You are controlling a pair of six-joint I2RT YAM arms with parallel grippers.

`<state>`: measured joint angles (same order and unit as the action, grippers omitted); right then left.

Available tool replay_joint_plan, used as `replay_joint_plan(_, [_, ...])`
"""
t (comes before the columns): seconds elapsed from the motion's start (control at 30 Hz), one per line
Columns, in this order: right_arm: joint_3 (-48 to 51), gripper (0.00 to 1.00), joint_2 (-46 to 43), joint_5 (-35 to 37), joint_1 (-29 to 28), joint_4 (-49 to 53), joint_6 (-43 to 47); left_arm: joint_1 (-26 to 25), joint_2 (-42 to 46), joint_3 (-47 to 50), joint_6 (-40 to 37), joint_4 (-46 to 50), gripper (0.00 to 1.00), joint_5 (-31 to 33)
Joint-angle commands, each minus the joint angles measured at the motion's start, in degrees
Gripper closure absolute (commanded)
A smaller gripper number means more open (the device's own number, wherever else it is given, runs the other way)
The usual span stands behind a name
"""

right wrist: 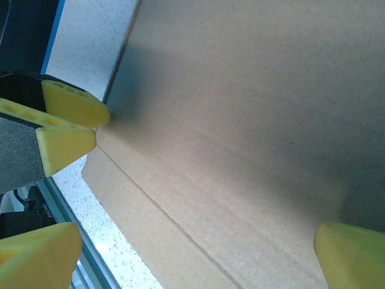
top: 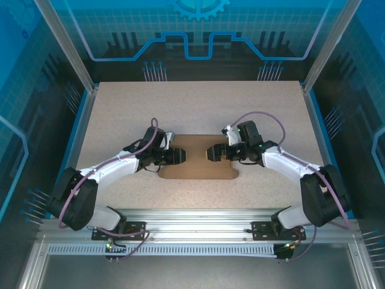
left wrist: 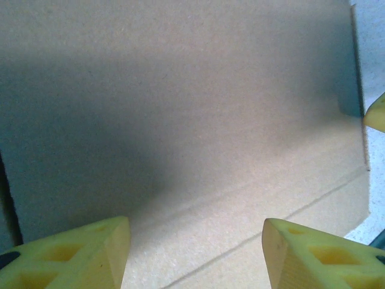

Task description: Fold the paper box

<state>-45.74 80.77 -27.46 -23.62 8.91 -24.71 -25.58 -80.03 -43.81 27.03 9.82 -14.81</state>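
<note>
The paper box (top: 195,171) lies flat and brown at the middle of the table, with rounded near corners. My left gripper (top: 180,156) and right gripper (top: 212,153) hover low over it, tips facing each other a short gap apart. In the left wrist view the cardboard (left wrist: 180,120) shows crease lines, and my left gripper (left wrist: 195,253) is open with nothing between its yellow fingers (left wrist: 78,256). In the right wrist view the cardboard (right wrist: 240,120) runs under my open right gripper (right wrist: 195,256). The left gripper's fingertips (right wrist: 66,120) sit at the cardboard's edge there.
The speckled table (top: 120,108) stretches well beyond the box on every side. An aluminium rail (top: 192,220) with both arm bases runs along the near edge. Metal posts and glass walls (top: 66,54) close in the sides and back.
</note>
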Motion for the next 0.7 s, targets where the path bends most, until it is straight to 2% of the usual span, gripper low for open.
replay_joint_plan(0.0, [0.32,0.00,-3.76,0.04,0.53,1.87,1.22,1.03,3.61,-2.74,-0.24,3.30,0.39,0.31])
replay_joint_plan(0.13, [2.05,0.00,-5.97,1.37,3.13,3.06,-0.10,2.83,4.95,-2.68,-1.52,6.33,0.38,1.04])
replay_joint_plan(0.23, [3.65,0.04,-7.59,2.05,5.58,4.26,-0.65,4.00,6.08,-2.16,-2.36,7.84,0.38,2.06])
replay_joint_plan(0.37, [5.42,0.16,-9.22,2.54,8.57,6.38,-0.52,5.72,6.26,-1.82,-2.12,9.89,0.38,2.83])
replay_joint_plan(0.67, [8.08,0.31,-8.13,3.43,10.81,7.85,0.41,7.27,2.13,-1.78,-2.24,10.37,0.37,0.10])
